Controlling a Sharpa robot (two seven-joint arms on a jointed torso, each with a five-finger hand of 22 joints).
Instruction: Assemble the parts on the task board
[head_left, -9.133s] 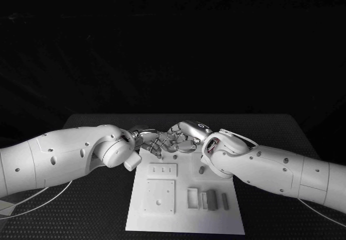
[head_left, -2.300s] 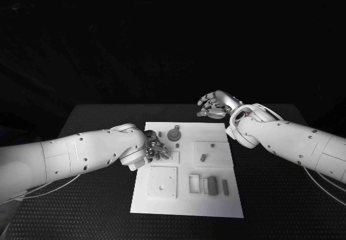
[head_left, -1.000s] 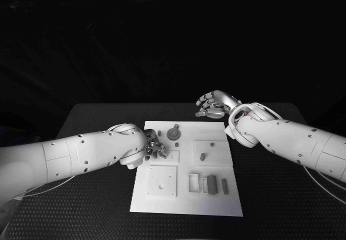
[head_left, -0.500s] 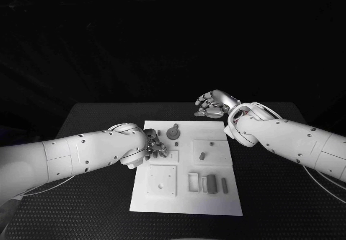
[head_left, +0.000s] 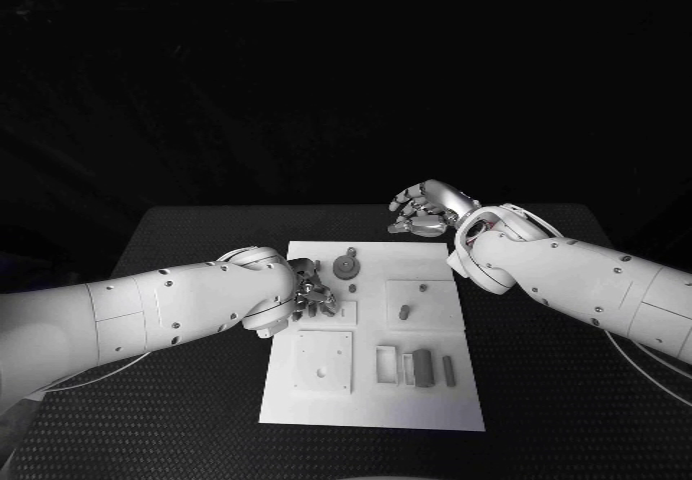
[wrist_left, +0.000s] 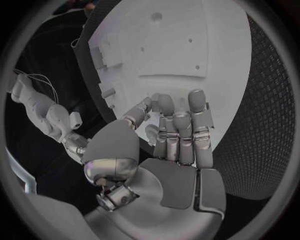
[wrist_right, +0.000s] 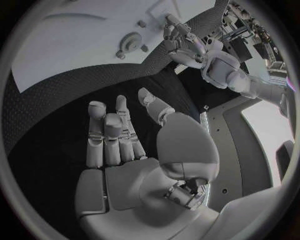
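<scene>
Board (head_left: 433, 400) flat white, fingers (head_left: 319, 297) silver

Head view dim, backdrop pure black; the white task board (head_left: 372, 400) and arms are the brightest surfaces, no harsh glare. Wrist views show heavy fisheye: board edges bend, dark vignette rings each circle.
</scene>
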